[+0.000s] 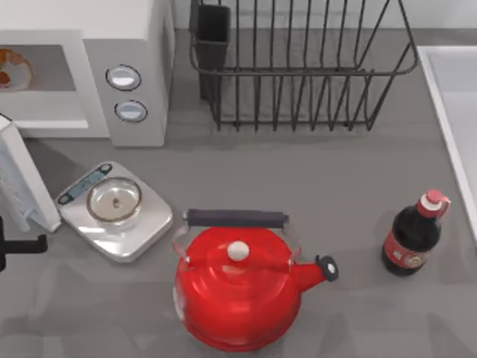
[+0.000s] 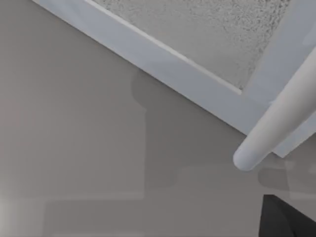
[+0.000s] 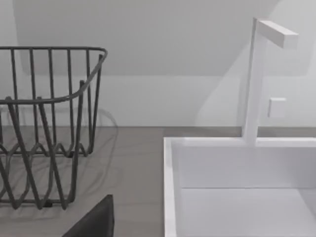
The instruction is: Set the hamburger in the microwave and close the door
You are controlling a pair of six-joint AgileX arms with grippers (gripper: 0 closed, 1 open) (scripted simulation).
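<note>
Small round orange-tan hamburger [image 1: 13,68] already inside large white boxy microwave [image 1: 127,45]. White-framed door [image 1: 19,183] with speckled window ajar just ahead of left tool [image 1: 15,246] — tool's state: cannot tell. Door rigid, light, swings freely — push flat on frame near white bar handle [image 2: 281,121].

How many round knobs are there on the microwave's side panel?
2. Both silver-blue round knobs sit on the large white microwave, on its side panel: the upper knob directly above the lower knob. None look hidden.
</note>
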